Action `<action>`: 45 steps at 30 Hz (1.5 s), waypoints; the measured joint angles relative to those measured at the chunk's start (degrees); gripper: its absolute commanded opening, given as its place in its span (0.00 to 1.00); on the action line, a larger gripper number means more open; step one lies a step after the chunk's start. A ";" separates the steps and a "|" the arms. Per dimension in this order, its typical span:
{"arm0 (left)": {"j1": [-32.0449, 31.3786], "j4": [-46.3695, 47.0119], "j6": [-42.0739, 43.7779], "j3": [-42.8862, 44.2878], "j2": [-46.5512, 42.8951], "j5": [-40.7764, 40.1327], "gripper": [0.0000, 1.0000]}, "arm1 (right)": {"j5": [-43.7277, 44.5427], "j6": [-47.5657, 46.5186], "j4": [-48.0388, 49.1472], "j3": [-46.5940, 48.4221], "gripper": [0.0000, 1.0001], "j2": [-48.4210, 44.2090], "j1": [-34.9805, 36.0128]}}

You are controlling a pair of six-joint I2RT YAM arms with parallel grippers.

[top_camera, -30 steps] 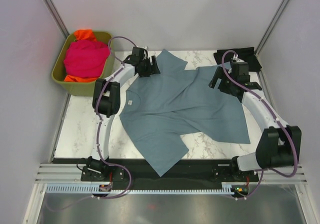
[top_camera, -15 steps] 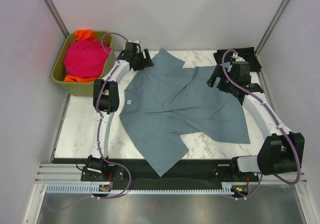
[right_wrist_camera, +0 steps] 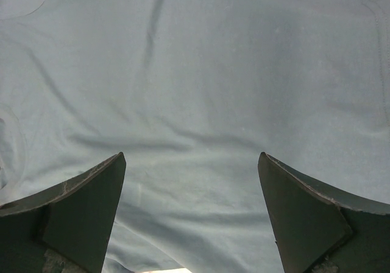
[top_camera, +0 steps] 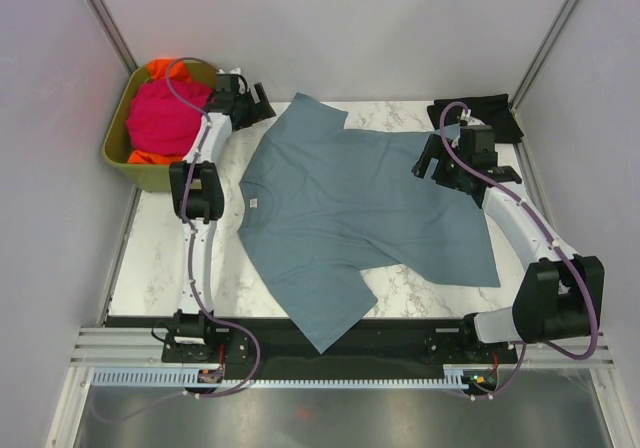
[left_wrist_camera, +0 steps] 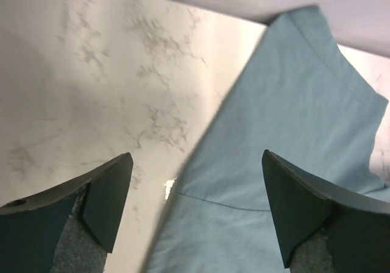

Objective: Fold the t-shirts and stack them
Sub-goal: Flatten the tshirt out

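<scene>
A slate blue-grey t-shirt [top_camera: 350, 208] lies spread flat on the marble table, one sleeve hanging over the near edge. My left gripper [top_camera: 262, 108] is open and empty at the shirt's far left sleeve; the left wrist view shows that sleeve [left_wrist_camera: 286, 133] between and beyond its jaws. My right gripper [top_camera: 432, 160] is open and empty above the shirt's right side; the right wrist view shows only the cloth [right_wrist_camera: 201, 90]. A magenta-pink shirt [top_camera: 168, 116] lies on an orange shirt [top_camera: 170, 69] in the bin. A black shirt [top_camera: 485, 110] lies folded at the far right.
The olive-green bin [top_camera: 125, 163] stands on the table's far left corner. Grey walls close in the back and sides. Bare marble [top_camera: 160, 258] shows left of the shirt and at the near right [top_camera: 430, 288].
My left gripper has pulled the far left sleeve out toward the far left and let it go. The shirt's top now lies flatter and wider. The right gripper has barely moved.
</scene>
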 measured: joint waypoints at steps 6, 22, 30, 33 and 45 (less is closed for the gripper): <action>1.29 0.07 1.60 1.77 -0.74 -1.75 0.96 | 0.02 -0.02 0.00 0.00 0.98 1.16 0.00; -11.58 1.64 0.90 -42.10 -49.53 -1.51 0.89 | 5.66 2.03 -1.92 -4.66 0.98 -0.87 4.17; -28.92 -6.23 -4.79 -81.42 -82.47 -6.23 0.85 | 8.15 2.89 -6.51 -9.11 0.98 -9.99 5.01; -37.66 -9.77 -11.45 -91.80 -92.78 -6.40 0.84 | 9.42 3.28 -7.17 -9.77 0.98 -13.46 5.03; -52.94 -10.58 -35.26 -113.72 -106.81 -3.65 0.81 | 10.21 4.96 -9.49 -11.45 0.98 -16.79 5.03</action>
